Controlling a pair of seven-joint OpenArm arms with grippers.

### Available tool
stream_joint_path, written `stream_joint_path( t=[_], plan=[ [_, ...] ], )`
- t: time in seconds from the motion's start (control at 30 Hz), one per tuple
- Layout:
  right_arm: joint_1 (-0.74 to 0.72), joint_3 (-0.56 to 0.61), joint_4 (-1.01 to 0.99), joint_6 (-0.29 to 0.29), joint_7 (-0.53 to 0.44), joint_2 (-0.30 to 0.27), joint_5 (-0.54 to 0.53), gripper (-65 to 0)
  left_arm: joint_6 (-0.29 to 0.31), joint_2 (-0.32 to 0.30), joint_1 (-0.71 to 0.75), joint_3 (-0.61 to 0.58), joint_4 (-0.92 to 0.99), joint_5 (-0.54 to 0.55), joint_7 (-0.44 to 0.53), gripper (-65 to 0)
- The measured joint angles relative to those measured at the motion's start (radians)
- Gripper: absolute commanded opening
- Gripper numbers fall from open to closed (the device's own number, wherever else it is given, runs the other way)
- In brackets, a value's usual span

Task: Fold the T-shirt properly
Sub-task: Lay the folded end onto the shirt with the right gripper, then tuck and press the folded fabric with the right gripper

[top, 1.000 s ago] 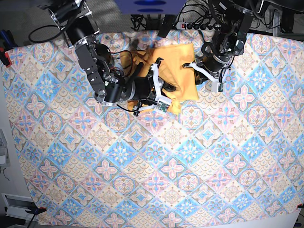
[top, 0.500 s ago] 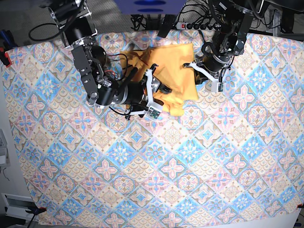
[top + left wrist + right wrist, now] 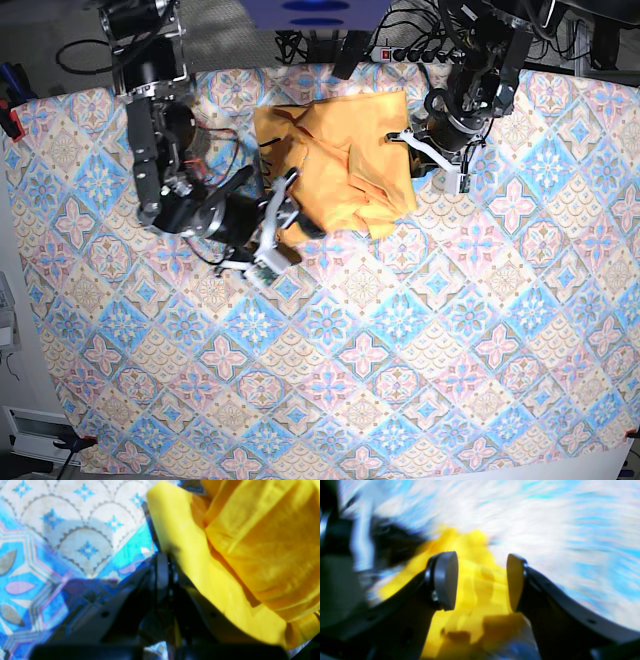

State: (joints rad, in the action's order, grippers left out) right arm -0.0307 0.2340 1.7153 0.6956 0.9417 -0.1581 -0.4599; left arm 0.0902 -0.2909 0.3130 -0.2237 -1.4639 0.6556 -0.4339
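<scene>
1. Now T-shirt [image 3: 345, 160] lies bunched at table's [image 3: 420, 340] far edge.
2. Left hand [image 3: 163, 562] clamped shut on its hem; right hand [image 3: 482, 580] gapes, empty.
3. Risk: a one-sided pull skews the fold.

A patterned tablecloth [image 3: 400, 380] covers the table; cables [image 3: 410, 30] behind.
</scene>
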Motion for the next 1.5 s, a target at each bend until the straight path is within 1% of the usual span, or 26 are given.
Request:
stream_joint_path(
  t=[0.1, 0.17, 0.27, 0.33, 0.4, 0.5, 0.6, 0.73, 0.87, 1.07, 1.23, 1.27, 1.3, 1.37, 1.43, 1.47, 1.5],
  plan=[
    [0.01, -0.08, 0.0, -0.01, 0.016, -0.051, 0.014, -34.8, 0.0, 0.0, 0.0, 0.0, 0.0, 0.0, 0.0, -65.0],
    [0.032, -0.101, -0.002, -0.01, 0.01, -0.063, 0.011, -34.7, 0.0, 0.0, 0.0, 0.0, 0.0, 0.0, 0.0, -65.0],
    [0.071, -0.088, -0.003, -0.006, 0.011, -0.058, 0.006, -34.7, 0.0, 0.0, -0.001, 0.0, 0.001, 0.0, 0.0, -65.0],
    [0.084, -0.084, -0.004, 0.008, 0.012, -0.053, 0.002, -34.7, 0.0, 0.0, -0.002, 0.0, 0.001, 0.0, -0.003, -65.0],
    [0.084, -0.085, -0.004, -0.005, 0.012, -0.054, 0.005, -34.7, 0.0, 0.0, -0.005, 0.0, 0.001, 0.0, -0.003, -65.0],
    [0.078, -0.063, -0.021, -0.003, 0.006, -0.035, 0.006, -34.7, 0.0, 0.001, -0.017, -0.002, 0.006, 0.0, -0.005, -65.0],
    [0.078, -0.05, -0.08, 0.0, -0.006, -0.011, -0.003, -34.7, 0.0, 0.0, -0.016, -0.002, 0.006, 0.0, -0.006, -65.0],
    [0.081, -0.054, -0.13, -0.008, -0.018, -0.008, 0.011, -34.7, -0.001, 0.0, -0.016, -0.002, 0.005, 0.0, -0.006, -65.0],
    [0.074, -0.054, -0.144, -0.006, -0.038, 0.0, 0.005, -34.7, 0.0, 0.0, -0.016, -0.002, 0.005, 0.0, -0.005, -65.0],
    [0.061, -0.055, -0.232, -0.004, -0.08, 0.009, 0.01, -34.7, 0.0, 0.0, -0.013, -0.002, 0.005, 0.0, -0.002, -65.0],
    [0.058, -0.05, -0.242, -0.003, -0.085, 0.011, 0.007, -35.7, 0.0, 0.0, -0.013, -0.002, 0.005, 0.0, -0.003, -65.0],
    [0.057, -0.039, -0.243, -0.004, -0.085, 0.01, 0.008, -37.2, 0.0, 0.0, -0.013, -0.002, 0.005, 0.0, -0.003, -65.0],
    [0.056, -0.019, -0.243, -0.01, -0.084, 0.007, 0.008, -40.8, 0.0, 0.0, -0.013, -0.002, 0.006, 0.0, -0.003, -65.0],
    [0.056, 0.015, -0.242, -0.009, -0.082, 0.006, 0.008, -51.3, 0.0, 0.0, -0.013, -0.002, 0.005, 0.0, -0.003, -65.0],
    [0.062, 0.04, -0.227, -0.008, -0.078, 0.008, 0.008, -63.5, 0.0, 0.0, -0.013, -0.002, 0.006, 0.0, -0.003, -65.0],
    [0.064, 0.051, -0.217, -0.008, -0.078, 0.011, 0.007, -65.0, 0.0, 0.0, -0.014, -0.002, 0.006, 0.0, -0.003, -65.0],
    [0.064, 0.069, -0.203, -0.008, -0.074, 0.008, 0.01, -65.0, 0.0, 0.0, -0.013, -0.002, 0.006, 0.0, -0.003, -65.0]
  ],
)
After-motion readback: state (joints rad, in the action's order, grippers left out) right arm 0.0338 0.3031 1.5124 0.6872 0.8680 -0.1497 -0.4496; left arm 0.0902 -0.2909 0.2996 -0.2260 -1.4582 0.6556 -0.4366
